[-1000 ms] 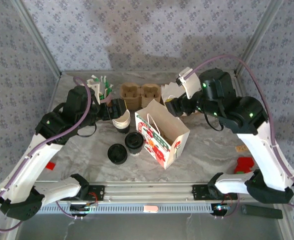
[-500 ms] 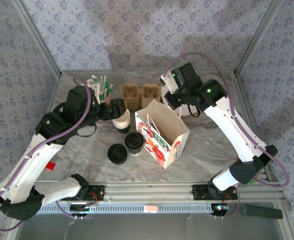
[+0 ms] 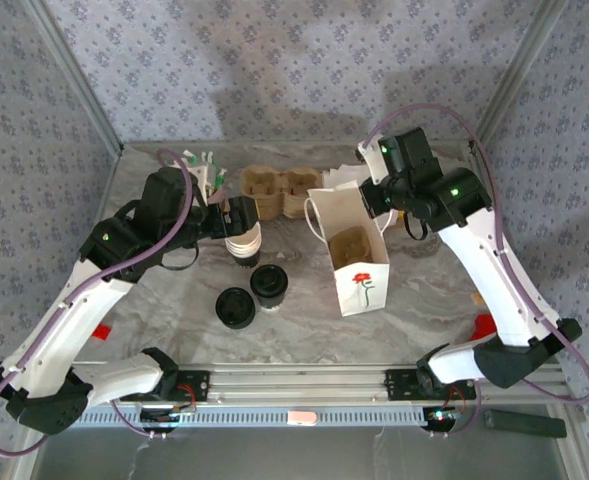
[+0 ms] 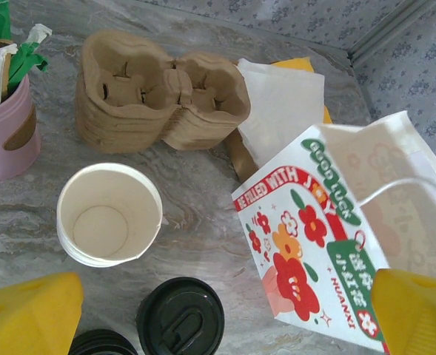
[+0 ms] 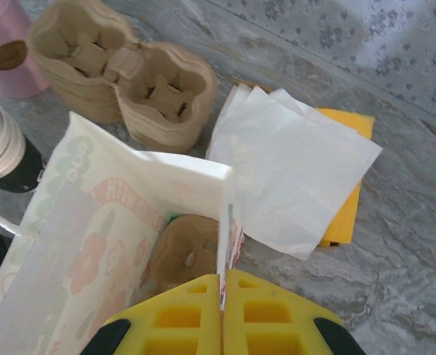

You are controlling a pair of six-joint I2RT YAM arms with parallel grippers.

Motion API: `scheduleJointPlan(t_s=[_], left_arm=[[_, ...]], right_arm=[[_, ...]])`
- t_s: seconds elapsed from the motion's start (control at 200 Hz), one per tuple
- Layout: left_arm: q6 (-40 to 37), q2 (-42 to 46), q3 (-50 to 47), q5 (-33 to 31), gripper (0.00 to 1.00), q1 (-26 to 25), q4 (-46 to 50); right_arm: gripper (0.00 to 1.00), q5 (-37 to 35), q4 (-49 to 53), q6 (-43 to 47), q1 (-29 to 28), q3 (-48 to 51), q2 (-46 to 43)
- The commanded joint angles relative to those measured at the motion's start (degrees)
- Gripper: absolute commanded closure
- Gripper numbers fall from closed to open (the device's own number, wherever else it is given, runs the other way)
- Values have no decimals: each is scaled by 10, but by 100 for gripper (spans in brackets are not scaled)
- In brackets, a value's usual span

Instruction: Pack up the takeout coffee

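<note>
The takeout coffee [image 3: 269, 283] [image 4: 180, 318], a small cup under a black lid, stands on the marble table left of the white flowered paper bag [image 3: 359, 275] [image 4: 314, 244]. The bag stands upright and open, with a brown cup carrier [image 3: 352, 245] [image 5: 184, 251] inside. My right gripper [image 3: 378, 207] [image 5: 223, 285] is shut on the bag's far rim, the paper pinched between its yellow fingers. My left gripper [image 3: 236, 212] [image 4: 221, 292] hovers open over the stack of white paper cups [image 3: 242, 240] [image 4: 108, 214], holding nothing. A loose black lid [image 3: 235, 308] [image 4: 103, 344] lies beside the coffee.
A stack of cardboard carriers [image 3: 279, 190] [image 4: 158, 96] [image 5: 121, 81] and a pink cup of sachets [image 3: 206, 178] [image 4: 3, 126] stand at the back. White napkins [image 5: 292, 163] over a yellow sheet lie behind the bag. A red object [image 3: 486, 325] sits at the right edge.
My right gripper has shut on the bag's rim. The bag has gone from tilted to upright and shifted right. The left arm has barely moved.
</note>
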State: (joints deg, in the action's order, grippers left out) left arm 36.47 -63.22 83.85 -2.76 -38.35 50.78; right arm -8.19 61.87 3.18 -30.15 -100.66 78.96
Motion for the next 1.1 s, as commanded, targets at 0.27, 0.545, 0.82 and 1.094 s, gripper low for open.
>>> scheduleJointPlan(t_s=[0.27, 0.545, 0.82, 1.094], left_arm=[[-6, -2, 24, 1, 0, 3, -9], [-31, -8, 35, -20, 0, 9, 0], [-27, 20, 3, 12, 5, 69, -28], [31, 3, -19, 50, 6, 107, 39]], right_arm=[[36, -33, 6, 16, 8, -17, 21], [29, -92, -9, 49, -27, -99, -5], [29, -67, 40, 17, -128, -210, 21], [29, -94, 140, 9, -258, -300, 123]])
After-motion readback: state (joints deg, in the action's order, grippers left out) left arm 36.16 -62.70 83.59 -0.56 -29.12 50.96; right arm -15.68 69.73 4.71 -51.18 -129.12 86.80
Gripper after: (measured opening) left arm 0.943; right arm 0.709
